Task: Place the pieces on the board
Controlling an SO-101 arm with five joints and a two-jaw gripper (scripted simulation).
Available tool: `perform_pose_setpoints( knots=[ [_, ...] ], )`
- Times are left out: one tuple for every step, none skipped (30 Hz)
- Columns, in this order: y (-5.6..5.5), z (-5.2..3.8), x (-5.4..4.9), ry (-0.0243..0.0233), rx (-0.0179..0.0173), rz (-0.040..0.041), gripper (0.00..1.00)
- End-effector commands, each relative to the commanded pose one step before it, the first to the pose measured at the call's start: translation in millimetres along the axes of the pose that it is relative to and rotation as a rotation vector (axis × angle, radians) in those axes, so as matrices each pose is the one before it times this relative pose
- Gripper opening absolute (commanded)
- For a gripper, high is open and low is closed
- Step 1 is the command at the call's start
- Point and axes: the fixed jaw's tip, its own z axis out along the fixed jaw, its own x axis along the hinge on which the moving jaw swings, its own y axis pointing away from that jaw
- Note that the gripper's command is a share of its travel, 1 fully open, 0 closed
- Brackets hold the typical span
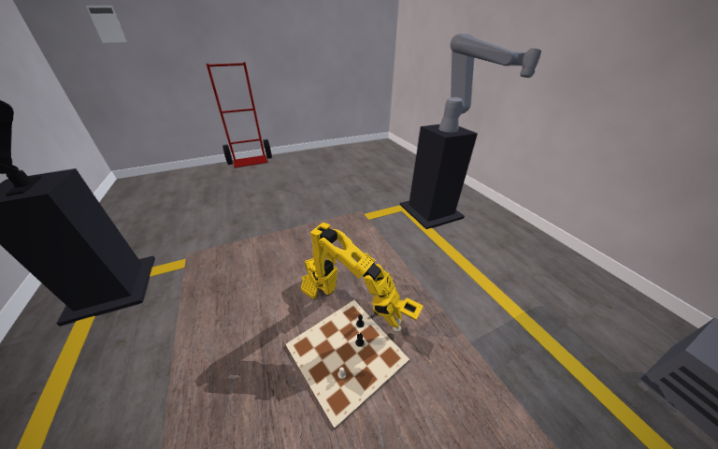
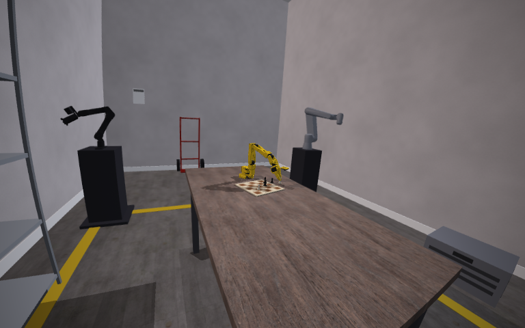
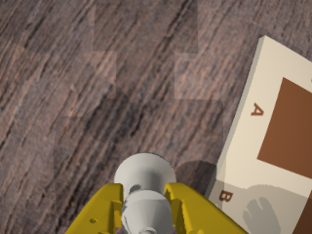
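Observation:
My gripper point(image 1: 395, 325) point(image 2: 279, 180) point(image 3: 145, 192) is shut on the white bishop point(image 3: 147, 212), just outside the board's lettered edge near B. The bishop is upright, with its round base at or very near the table. The board point(image 1: 334, 421) point(image 2: 257, 194) point(image 3: 243, 134) carries a small black piece point(image 1: 360, 321) point(image 2: 272, 180) that isn't the black pawn to be placed, close to the edge beside my gripper. A white piece point(image 1: 341, 373) point(image 2: 258, 187), probably the white pawn, stands on a brown square. Their exact square names are too small to read.
A taller black piece point(image 1: 360, 340) point(image 2: 264, 182) stands upright on the board near the small black one. The wooden table point(image 1: 237, 317) point(image 2: 310, 251) extends around the board. The arm reaches over from behind the board. The shelf, trolley and other arms stand away from the table.

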Motion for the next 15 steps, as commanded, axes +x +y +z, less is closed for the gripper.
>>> perform_pose_setpoints(
  knots=[
    [-2.94, -10.523, -9.39, -0.02074, 0.00515, 0.00755, 0.00],
    [-0.01, -1.969, -1.13, -0.00004, 0.00000, 0.00000, 0.00],
    [-0.01, -1.978, -1.10, -0.00002, 0.00000, 0.00000, 0.00],
    [-0.01, -1.923, -1.11, -0.00004, 0.00000, 0.00000, 0.00],
    [-0.01, -1.835, -1.14, -0.00003, 0.00000, 0.00000, 0.00],
    [-0.01, -1.806, -1.09, -0.00004, 0.00000, 0.00000, 0.00],
    [-0.01, -1.760, -1.02, -0.00002, 0.00000, 0.00000, 0.00],
    [-0.01, -1.702, -0.96, -0.00002, 0.00000, 0.00000, 0.00],
    [-0.01, -1.629, -0.88, -0.00001, 0.00000, 0.00000, 0.00],
    [-0.01, -1.483, -0.89, -0.00003, 0.00000, 0.00000, 0.00],
    [-0.01, -1.362, -0.85, -0.00001, 0.00000, 0.00000, 0.00],
    [0.00, 0.000, 0.00, 0.00000, 0.00000, 0.00000, 0.00],
    [0.00, 0.000, 0.00, 0.00000, 0.00000, 0.00000, 0.00],
    [-0.01, -1.264, -0.77, -0.00002, 0.00000, 0.00000, 0.00],
    [-0.01, -1.155, -0.68, -0.00001, 0.00000, 0.00000, 0.00]
  ],
)
